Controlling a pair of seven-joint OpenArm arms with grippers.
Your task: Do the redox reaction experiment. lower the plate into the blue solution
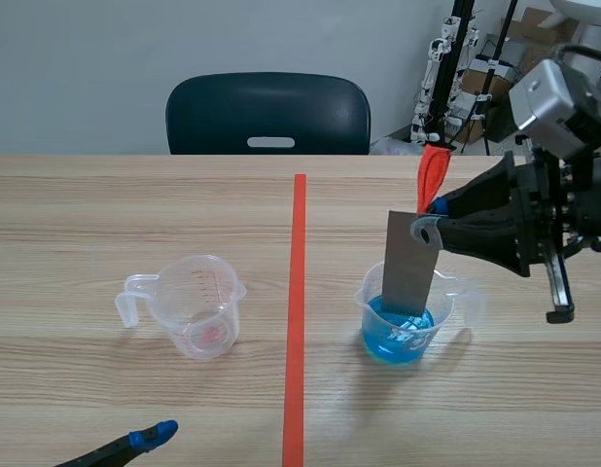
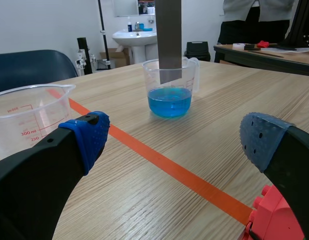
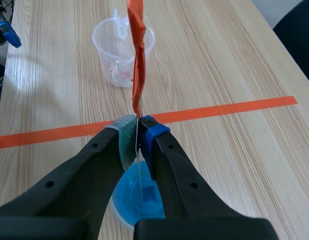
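A wooden tabletop is seen, split down the middle by an orange-red tape line, with a dark chair pushed in at its far side. The right gripper is held over the right half of the tabletop, and its fingers are clamped on the upper end of a thin grey plate. The left gripper is kept low at the near edge on the other side of the line, its fingers spread wide with nothing between them.

An empty measuring cup is placed left of the line, well apart from the work. A second clear cup, right of the line, is partly filled with blue solution. The plate is hung nearly upright, with its lower end already inside this cup's rim. In the left wrist view its lower edge appears to be just above the liquid, though contact cannot be ruled out. A red strip is fixed at the plate's top and stands up above the right gripper.

The lowering step is judged to be under way and close to its end. A short, straight descent is called for next, with the plate kept clear of the cup's wall so that the cup is not tipped.
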